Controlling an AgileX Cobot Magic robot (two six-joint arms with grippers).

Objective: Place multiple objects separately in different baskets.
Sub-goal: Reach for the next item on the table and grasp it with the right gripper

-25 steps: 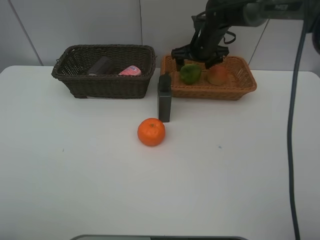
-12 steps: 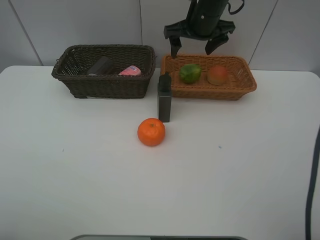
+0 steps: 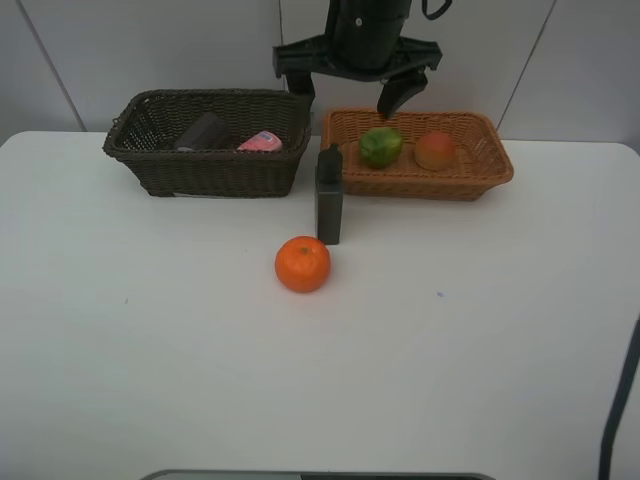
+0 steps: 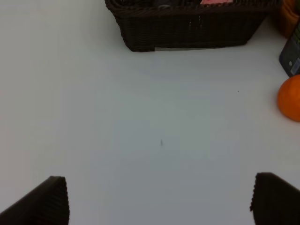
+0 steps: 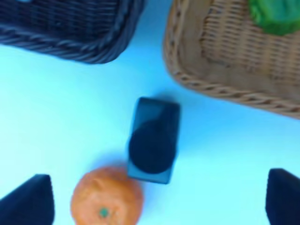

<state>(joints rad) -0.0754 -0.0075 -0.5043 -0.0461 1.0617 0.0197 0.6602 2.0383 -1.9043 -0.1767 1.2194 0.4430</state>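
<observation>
Left end effector [image 4: 161,201]: jaws spread, empty, high over bare tabletop [image 3: 150,350], well left of the grey bottle [image 3: 328,197]. Parked, I'd say.

Dark basket [image 3: 205,160] sits behind-left of the bottle. It holds a cup [image 3: 200,131] and a pink bottle [image 3: 262,142], both lying down. Can't tell which way the mouth or cap faces.

Orange [image 3: 302,264] is just in front-left of the bottle. Can't tell if they touch.

Grey bottle stands upright on the tabletop, long axis vertical, cap up.

Right end effector [image 3: 345,98]: jaws spread wide, holding nothing, hovering high above the bottle. Its wrist view looks almost straight down on the cap, so probably lining up a top grab.

Tan basket [image 3: 420,185] sits behind-right of the bottle, with a green fruit [image 3: 380,146] and a peach [image 3: 435,150] inside. Sorting looks like containers vs fruit, so bottle goes dark, orange goes tan.
</observation>
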